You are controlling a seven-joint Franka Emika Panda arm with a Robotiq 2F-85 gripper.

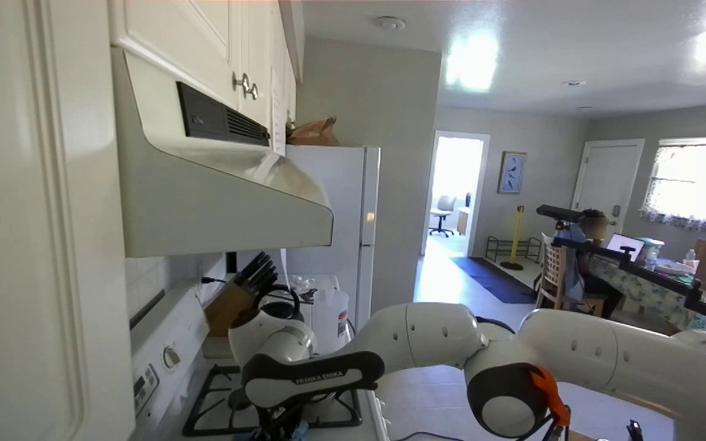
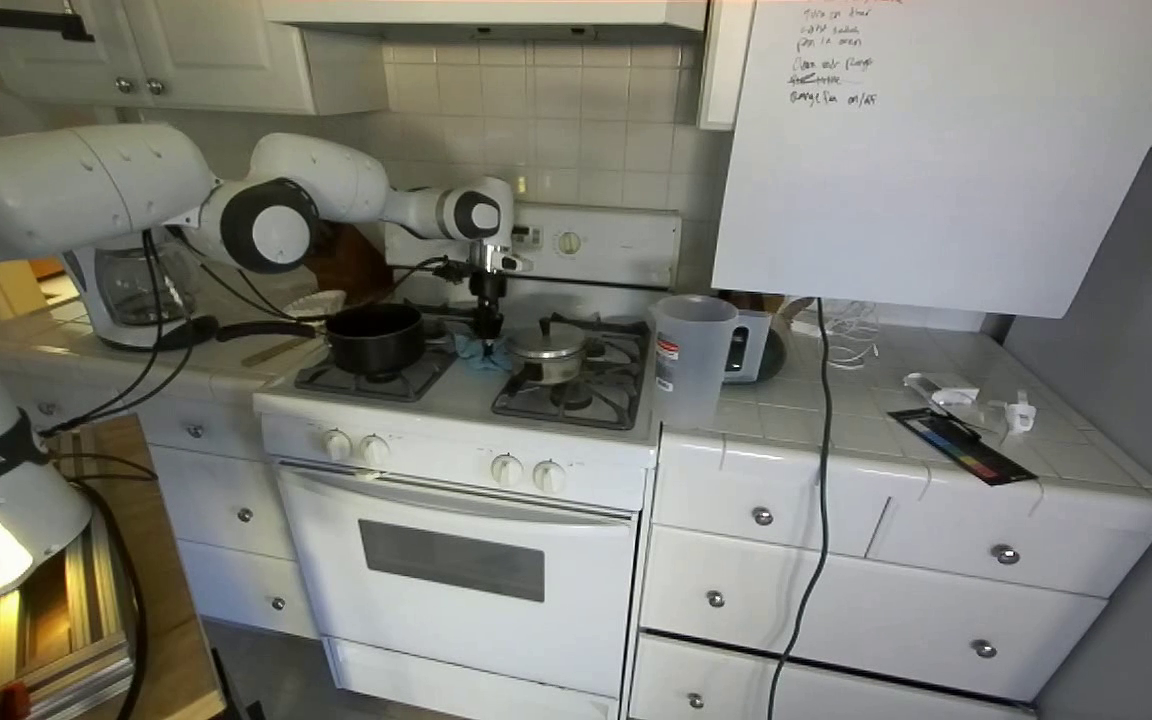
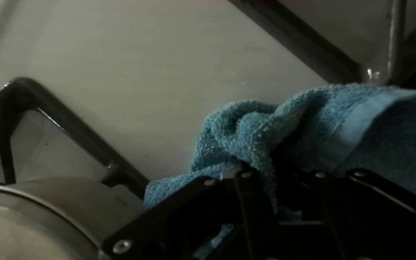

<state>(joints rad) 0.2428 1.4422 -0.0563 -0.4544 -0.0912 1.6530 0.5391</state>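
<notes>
Cloth lies bunched on white surface, between grates. Your jaws look narrow, pinching fold of it. Best pinch firmly, travel slowly: pot stands near, and grate corners could snag cloth. Black pan sits on grate across surface; jug stands beside stove. Hood juts overhead, fridge beyond, window further off.

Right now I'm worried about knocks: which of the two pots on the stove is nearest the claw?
The silver lidded pot, just beside the claw and its blue cloth; the black long-handled saucepan stands farther off, outside the wrist view.
</notes>
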